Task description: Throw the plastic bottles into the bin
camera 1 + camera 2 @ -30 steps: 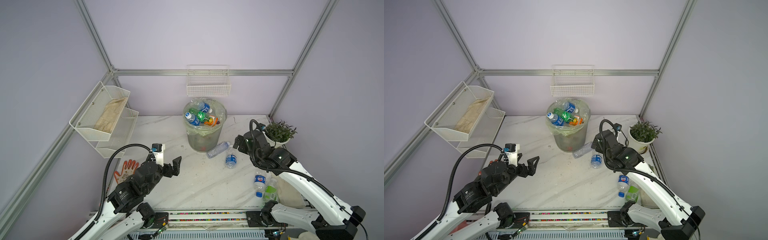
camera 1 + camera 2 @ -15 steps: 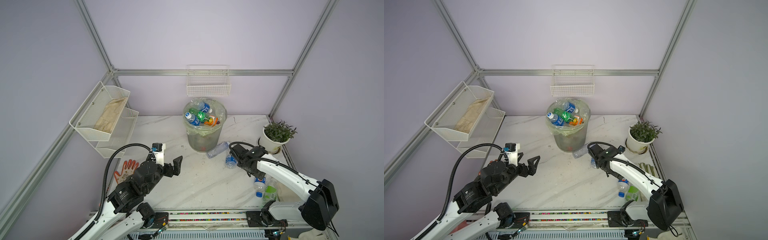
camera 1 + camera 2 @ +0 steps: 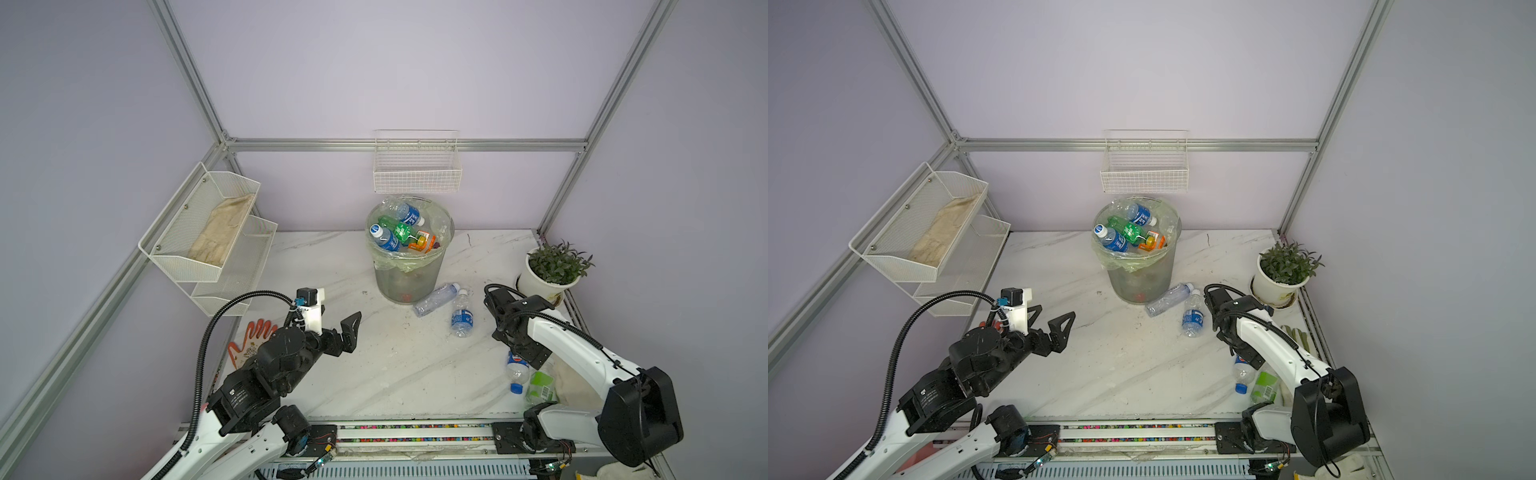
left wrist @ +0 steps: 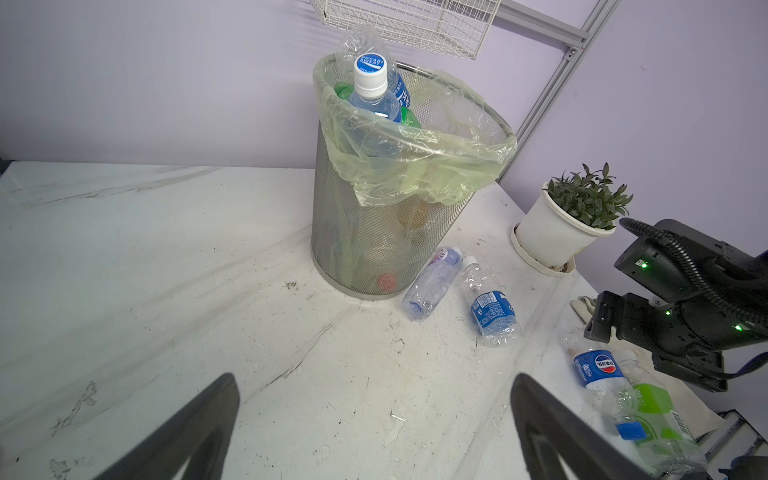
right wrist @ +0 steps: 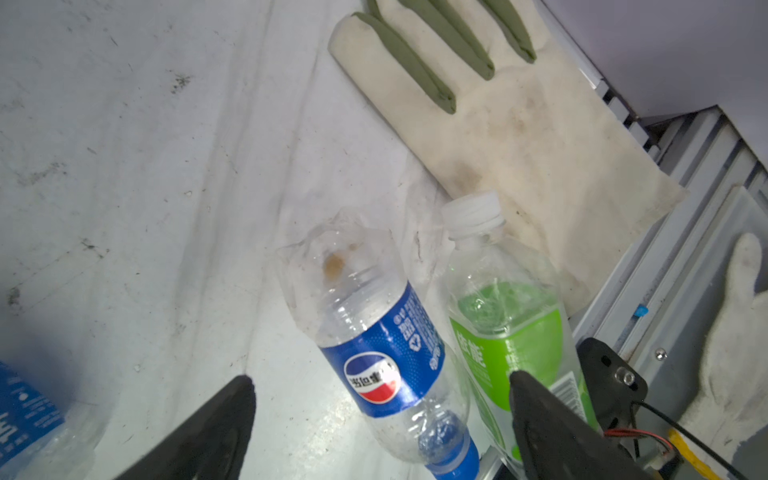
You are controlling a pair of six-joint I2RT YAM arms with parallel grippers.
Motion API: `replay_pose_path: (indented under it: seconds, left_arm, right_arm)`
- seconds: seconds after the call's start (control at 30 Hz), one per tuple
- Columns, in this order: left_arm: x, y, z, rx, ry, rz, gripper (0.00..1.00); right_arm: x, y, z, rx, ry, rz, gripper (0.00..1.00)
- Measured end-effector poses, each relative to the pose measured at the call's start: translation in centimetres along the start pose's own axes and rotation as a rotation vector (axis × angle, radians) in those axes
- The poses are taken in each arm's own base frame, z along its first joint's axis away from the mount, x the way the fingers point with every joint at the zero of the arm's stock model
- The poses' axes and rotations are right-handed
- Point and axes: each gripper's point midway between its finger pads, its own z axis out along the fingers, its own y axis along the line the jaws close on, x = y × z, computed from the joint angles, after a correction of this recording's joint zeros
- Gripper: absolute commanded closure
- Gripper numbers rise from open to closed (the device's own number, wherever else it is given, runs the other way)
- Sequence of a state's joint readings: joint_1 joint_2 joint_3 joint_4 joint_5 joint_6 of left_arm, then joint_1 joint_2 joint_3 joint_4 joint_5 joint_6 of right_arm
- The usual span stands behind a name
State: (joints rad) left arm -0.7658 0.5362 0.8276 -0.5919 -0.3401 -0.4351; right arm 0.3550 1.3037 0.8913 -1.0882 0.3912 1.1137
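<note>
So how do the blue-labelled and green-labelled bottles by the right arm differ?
The blue-labelled bottle has a blue cap; the green-labelled bottle a white one. Their caps point opposite ways. The blue-labelled bottle's base looks crumpled, the green-labelled bottle smoother. Both are clear and lie side by side, outside the bin.

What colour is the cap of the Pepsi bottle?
Blue; the cap shows best in the right wrist view.

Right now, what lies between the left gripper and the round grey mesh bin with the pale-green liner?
Only bare white marble tabletop separates the left gripper from the bin; the left wrist view and both top views show it.
</note>
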Motion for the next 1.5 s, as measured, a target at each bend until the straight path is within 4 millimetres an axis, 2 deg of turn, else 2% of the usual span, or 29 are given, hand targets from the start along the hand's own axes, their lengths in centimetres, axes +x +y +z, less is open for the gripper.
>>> replay_pose_path:
  seconds: [0.33,0.67,1.0,1.17,1.5]
  left_arm:
    - [-0.6,0.3,-0.8,0.001,-0.033,-0.011,0.00]
    - [-0.3,0.5,-0.5,-0.017,-0.019,0.004,0.00]
    - [-0.1,0.6,-0.2,-0.031,-0.012,0.010,0.00]
    - [-0.1,0.7,-0.1,-0.034,-0.009,0.012,0.00]
    - [0.0,0.7,0.1,-0.041,-0.003,0.017,0.00]
  right_arm:
    - [-1.0,1.3,1.9,-0.056,0.036,-0.006,0.03]
    - [-1.1,3.5,2.0,-0.157,0.037,-0.044,0.06]
    - [0.9,4.4,4.3,-0.160,0.100,-0.085,0.11]
    - [1.2,4.9,4.6,-0.187,0.109,-0.086,0.17]
    - [1.7,5.0,5.0,-0.199,0.121,-0.092,0.17]
